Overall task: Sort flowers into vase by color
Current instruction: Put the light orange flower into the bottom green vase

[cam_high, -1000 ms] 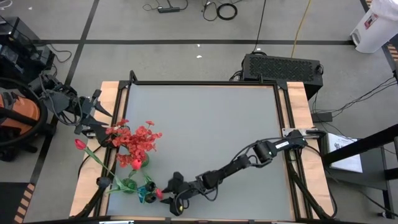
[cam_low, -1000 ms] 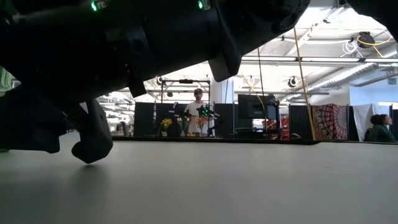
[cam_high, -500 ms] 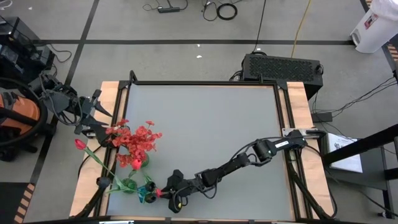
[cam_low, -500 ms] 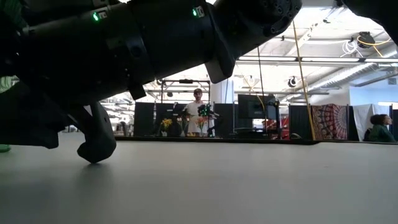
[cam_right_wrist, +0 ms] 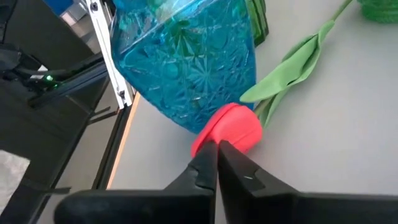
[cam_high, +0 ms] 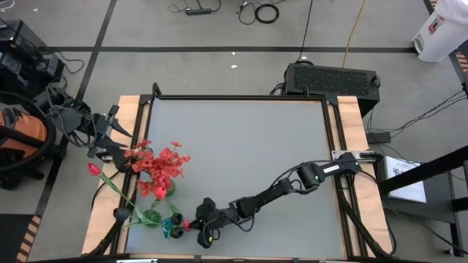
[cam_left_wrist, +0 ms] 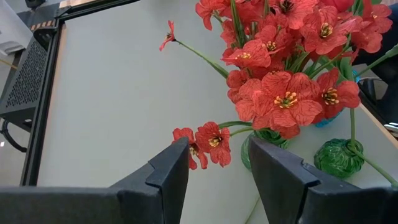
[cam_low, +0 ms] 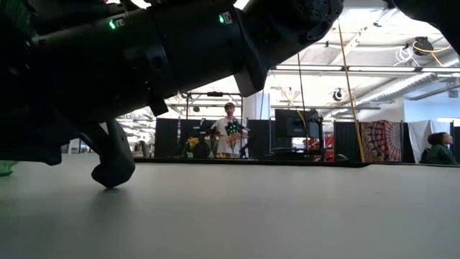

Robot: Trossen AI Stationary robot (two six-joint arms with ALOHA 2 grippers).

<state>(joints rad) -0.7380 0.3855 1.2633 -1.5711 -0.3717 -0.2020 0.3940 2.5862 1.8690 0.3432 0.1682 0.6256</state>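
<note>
A red-pink tulip bud (cam_right_wrist: 230,126) lies on the table against the foot of a blue cut-glass vase (cam_right_wrist: 186,62). Its green leaf (cam_right_wrist: 292,62) and stem trail away along the table. My right gripper (cam_right_wrist: 216,149), low near the table's near edge (cam_high: 192,226), is shut with its tips at the bud. Frilly red flowers (cam_high: 162,164) stand in a green vase (cam_left_wrist: 264,138). Another tulip (cam_high: 93,169) leans out of a second green vase (cam_high: 151,217). My left gripper (cam_left_wrist: 219,163) waits open at the table's left edge, facing the frilly blooms. My right gripper meets the tulip bud's near lower edge (cam_right_wrist: 219,138) with its shut fingertips. It comes in low and slanting down from the table's right. Whether any petal is caught between the tips cannot be told. The bud lies on the table beside the blue vase.
The three vases crowd the near left corner (cam_high: 161,215). My right arm (cam_low: 180,57) fills the top of the low view. Bare grey tabletop (cam_high: 241,146) stretches across the middle and far side. People stand in the room beyond the table.
My right gripper has shut its fingers at the lying tulip bud, staying where it was. The bud and the vases have not shifted.
</note>
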